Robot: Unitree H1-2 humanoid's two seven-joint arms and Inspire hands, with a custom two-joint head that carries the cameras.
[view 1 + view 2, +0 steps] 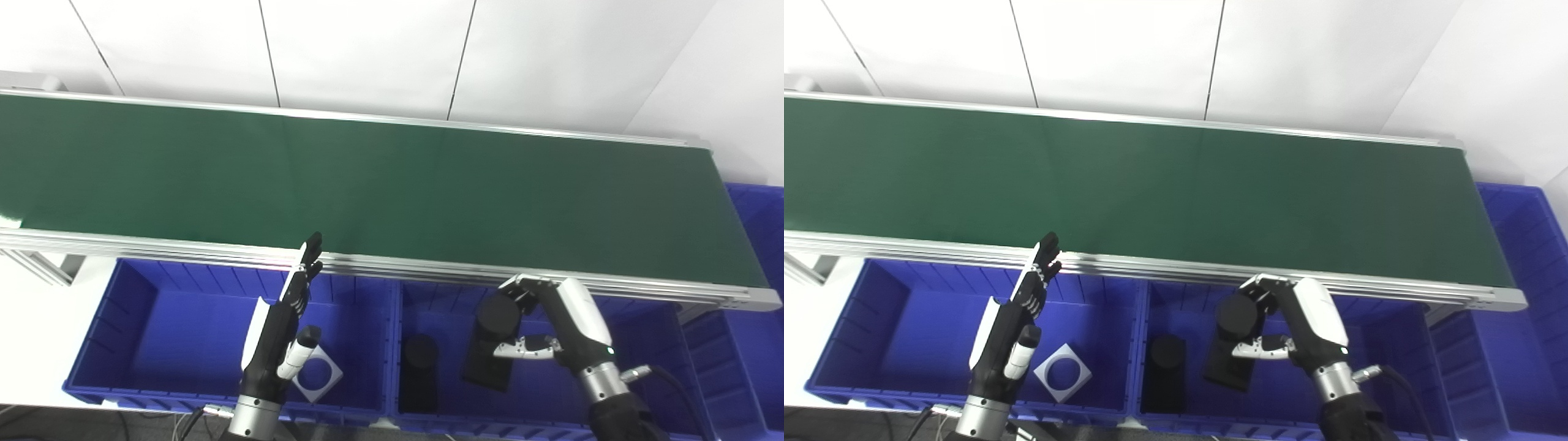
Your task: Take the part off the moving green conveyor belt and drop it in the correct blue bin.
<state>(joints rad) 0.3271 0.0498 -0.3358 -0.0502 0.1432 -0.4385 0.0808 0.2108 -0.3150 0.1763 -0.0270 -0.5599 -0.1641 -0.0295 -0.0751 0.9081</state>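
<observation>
So the right hand (539,318) is over the middle blue bin (539,404), just below the near rail of the green conveyor belt (367,177), and it's got its fingers wrapped round a black part (493,340): round cap on top, flat dark body hanging down into the bin; looks to me like the drop step, part already off the belt and held over the bin's far side. There's another black part (419,370) sitting upright on the bin floor toward its left wall, so I'd guess this is the matching bin; the left blue bin (153,331) has a white square plate with a round hole (316,375) near its front right corner, so a different kind goes there. To do it well: just let the fingers spread and let it fall straight, keeping it clear of the part already in there and away from the bin's far wall; no need to go lower I reckon. Left hand (285,327) holds nothing, fingers stretched out straight up toward the rail, hovering over the left bin. Hard to make out: black on dark blue, so the held part's exact shape is mushy; how the thumb contacts it, can't tell; another blue bin (756,214) at the belt's right end is cut off; belt looks bare.
</observation>
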